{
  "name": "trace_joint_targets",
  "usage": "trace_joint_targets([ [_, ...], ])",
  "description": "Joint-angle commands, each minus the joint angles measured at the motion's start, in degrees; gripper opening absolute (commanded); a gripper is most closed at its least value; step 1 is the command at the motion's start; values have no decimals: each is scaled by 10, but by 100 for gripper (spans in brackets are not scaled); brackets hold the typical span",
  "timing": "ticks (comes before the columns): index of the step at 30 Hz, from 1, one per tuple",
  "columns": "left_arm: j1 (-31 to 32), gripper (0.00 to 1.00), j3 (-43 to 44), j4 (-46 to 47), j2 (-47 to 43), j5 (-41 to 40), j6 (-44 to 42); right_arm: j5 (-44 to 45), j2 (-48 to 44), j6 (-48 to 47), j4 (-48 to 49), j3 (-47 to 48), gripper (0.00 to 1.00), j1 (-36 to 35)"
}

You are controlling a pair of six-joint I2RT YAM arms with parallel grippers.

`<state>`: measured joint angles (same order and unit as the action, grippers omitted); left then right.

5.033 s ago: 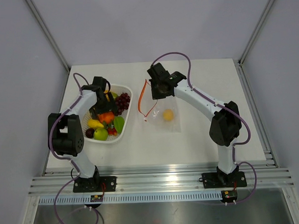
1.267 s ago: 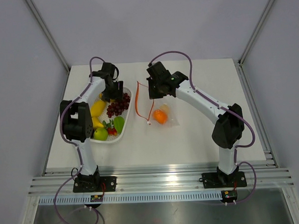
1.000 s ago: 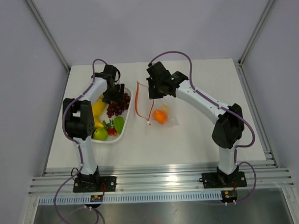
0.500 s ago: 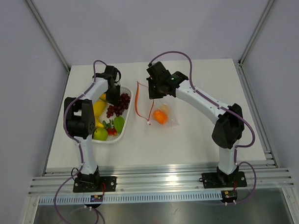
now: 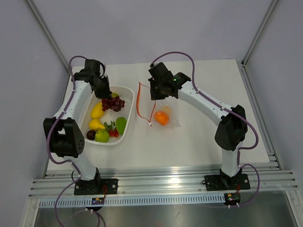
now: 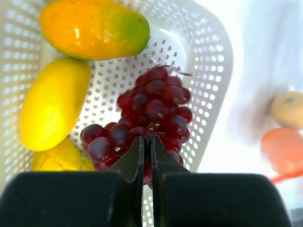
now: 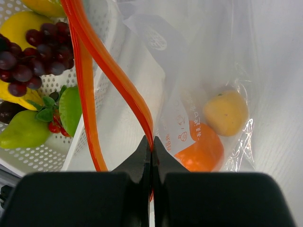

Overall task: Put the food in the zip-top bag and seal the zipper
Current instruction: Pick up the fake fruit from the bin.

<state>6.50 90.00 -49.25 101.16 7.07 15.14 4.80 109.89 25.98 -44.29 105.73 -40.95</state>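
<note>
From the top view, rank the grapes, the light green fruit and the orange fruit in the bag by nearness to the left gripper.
1. Grapes: pinched in the left gripper, at the far end of the basket.
2. Light green fruit: at the basket's near end, toward the arm bases.
3. Orange fruit: inside the zip-top bag, right of the basket.

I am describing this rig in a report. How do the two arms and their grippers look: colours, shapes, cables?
The left arm and the right arm both have white rounded links and bulky black joint housings. A thin purple cable loops along each. The left gripper and the right gripper have black, tapering fingers. Each arm stands on a black base plate.
</note>
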Motion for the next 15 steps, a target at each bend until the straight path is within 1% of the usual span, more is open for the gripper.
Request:
trace_joint_targets([
  [1,-6,0,42,0,-50,44,14,-11,-20,4,22,15,0,-9],
  [8,-6,0,91,-16,-103,74,25,-11,-17,5,22,17,0,-9],
  [11,-6,0,104,-18,-120,104,36,-9,-17,5,23,17,0,-9],
  [15,-5,0,113,-8,-141,173,51,-9,-14,6,23,19,0,-9],
])
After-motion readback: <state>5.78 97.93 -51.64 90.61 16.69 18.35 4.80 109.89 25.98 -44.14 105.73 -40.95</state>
